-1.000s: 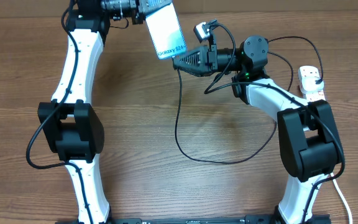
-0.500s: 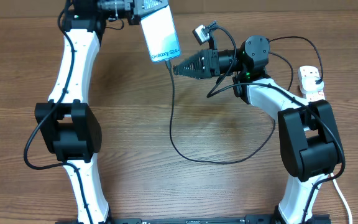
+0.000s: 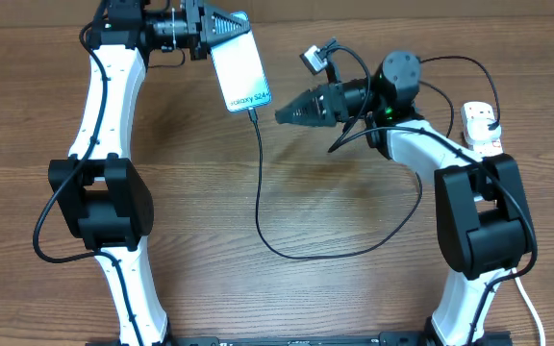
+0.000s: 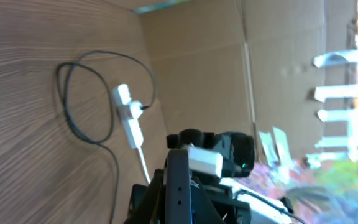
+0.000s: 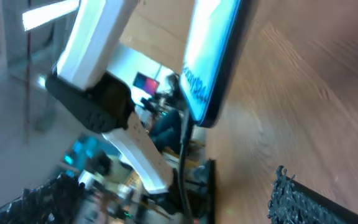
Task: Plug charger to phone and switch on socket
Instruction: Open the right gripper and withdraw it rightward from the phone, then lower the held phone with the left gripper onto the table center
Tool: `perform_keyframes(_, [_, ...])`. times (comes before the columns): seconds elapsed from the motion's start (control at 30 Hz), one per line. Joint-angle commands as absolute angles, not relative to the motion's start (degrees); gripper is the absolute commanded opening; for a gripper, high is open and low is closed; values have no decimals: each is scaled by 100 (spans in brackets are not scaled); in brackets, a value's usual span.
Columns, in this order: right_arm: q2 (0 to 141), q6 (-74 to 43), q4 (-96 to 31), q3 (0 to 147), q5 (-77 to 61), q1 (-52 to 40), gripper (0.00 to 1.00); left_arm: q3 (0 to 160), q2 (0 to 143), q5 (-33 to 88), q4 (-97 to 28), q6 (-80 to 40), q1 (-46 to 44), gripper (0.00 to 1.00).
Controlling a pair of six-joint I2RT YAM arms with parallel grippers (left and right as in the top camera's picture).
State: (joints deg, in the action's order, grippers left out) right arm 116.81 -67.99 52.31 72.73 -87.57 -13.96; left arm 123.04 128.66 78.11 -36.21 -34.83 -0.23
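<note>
Gaping wide just right of the phone (image 3: pixel 239 70) clamped by the left gripper (image 3: pixel 214 26), the right gripper (image 3: pixel 285 114) sat nearer the phone than the power strip (image 3: pixel 481 128).

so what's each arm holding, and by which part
The left gripper holds the phone by the end opposite its Galaxy text. The right gripper is open and holds nothing.

The lit, blue-screened phone (image 3: pixel 240 75) sits tilted at the table's far side; the black charger cable (image 3: pixel 258 192) leaves its lower edge, looping rightward toward the white power strip (image 3: pixel 482 130)
</note>
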Motion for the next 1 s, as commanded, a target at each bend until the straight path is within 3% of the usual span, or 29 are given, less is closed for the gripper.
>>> perform_keyframes(0.0, [11681,-6624,4517,7269,-8322,-1149,100,12422,12873,7393,-3905,-2965,14,4])
perform_keyframes(0.27, [11681,-4703,1570,7269,-7059,-694,100,12422,12873,7207,-4484,-2521,8,4])
perform_keyframes(0.43, [11681,-3514,-132,7271,-5649,-624,100,12422,12873,6366,-5266,-2119,-121,4])
perform_keyframes(0.77, [11668,-2825,-1076,7306,-4292,-624,100,12422,12901,5006,-6235,-1361,-720,4])
perform_keyframes(0.97, [11664,-2346,-2331,7848,-3277,-624,100,12363,12945,4431,-6324,-1323,-1083,4])
